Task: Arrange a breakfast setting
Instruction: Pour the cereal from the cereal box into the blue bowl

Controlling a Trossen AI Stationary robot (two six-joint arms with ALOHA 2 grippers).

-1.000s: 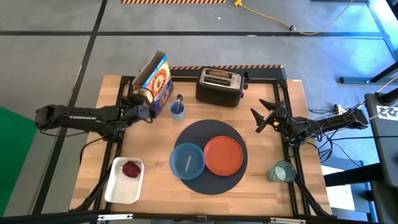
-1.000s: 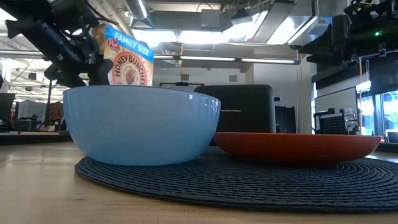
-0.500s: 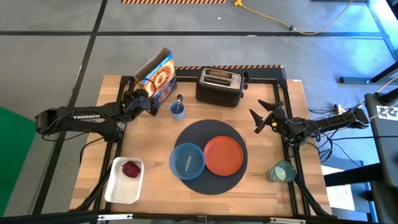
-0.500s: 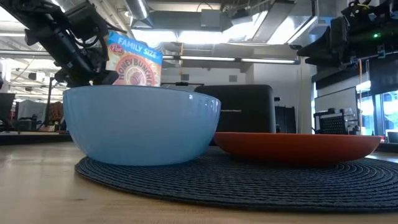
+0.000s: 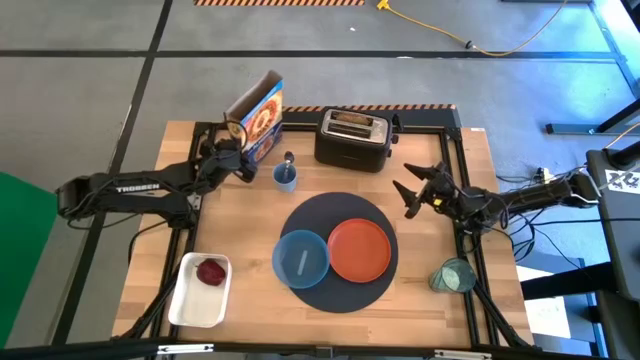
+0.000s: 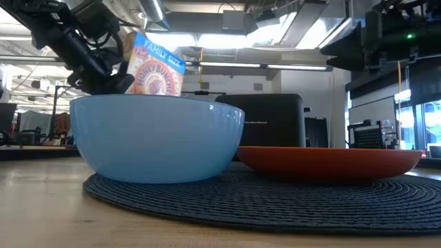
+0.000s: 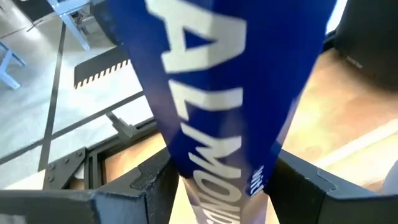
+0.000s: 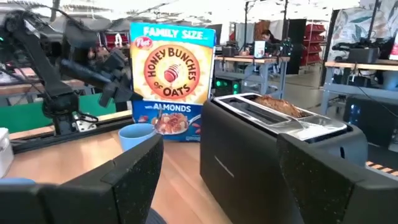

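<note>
The blue bowl [image 5: 300,258] and orange plate [image 5: 359,249] already sit side by side on the dark placemat [image 5: 338,213], but the teal glass [image 5: 452,275] stands off it near the counter's right edge, the red fruit [image 5: 210,271] lies in the white tray [image 5: 186,305], and the toast [image 8: 278,105] is in the toaster [image 5: 351,139]. The left gripper [image 5: 229,157] has its fingers closed around a cereal box [image 5: 254,121] at the back left. The right gripper [image 5: 413,190] hovers beside the placemat, fingers spread wide and empty.

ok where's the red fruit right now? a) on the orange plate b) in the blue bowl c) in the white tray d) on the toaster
c: the high view shows the red fruit lying in the white tray at the table's near left corner.
</note>
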